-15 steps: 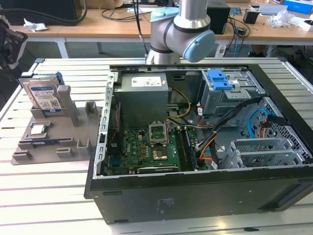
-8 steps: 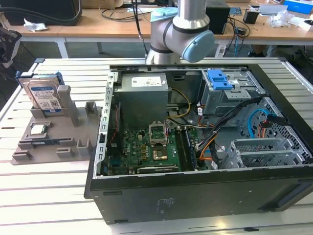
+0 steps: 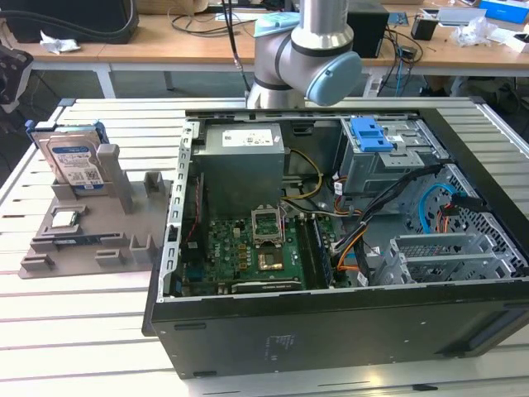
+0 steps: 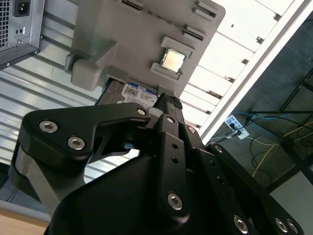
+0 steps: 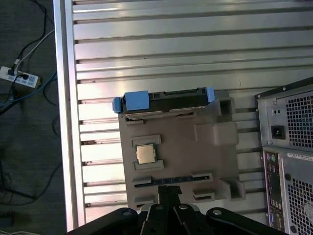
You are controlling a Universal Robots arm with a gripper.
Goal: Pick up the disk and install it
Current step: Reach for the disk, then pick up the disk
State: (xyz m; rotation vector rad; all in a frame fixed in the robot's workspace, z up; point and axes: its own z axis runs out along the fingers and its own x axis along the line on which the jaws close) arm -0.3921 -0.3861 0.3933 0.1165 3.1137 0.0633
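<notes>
The disk (image 3: 74, 161) is a silver drive with a white-and-blue label in a bright blue caddy. It stands on edge in a slot of the grey fixture (image 3: 91, 236), at the exterior view's left. The first wrist view looks down on the disk's top edge (image 5: 164, 100); in the second wrist view the disk's label (image 4: 139, 94) peeks out beside the black fingers. My gripper (image 5: 169, 189) hangs well above the fixture, roughly over its middle. The gripper (image 4: 167, 100) is shut with nothing in it, its fingers pressed together.
A small square CPU chip (image 5: 145, 153) lies in a recess of the fixture. The open computer case (image 3: 331, 231) fills the exterior view's right, with a blue bracket (image 3: 370, 132) on its grey drive cage. The case's rear panel (image 5: 288, 161) stands beside the fixture. The slatted table's edge (image 5: 63, 122) is close by.
</notes>
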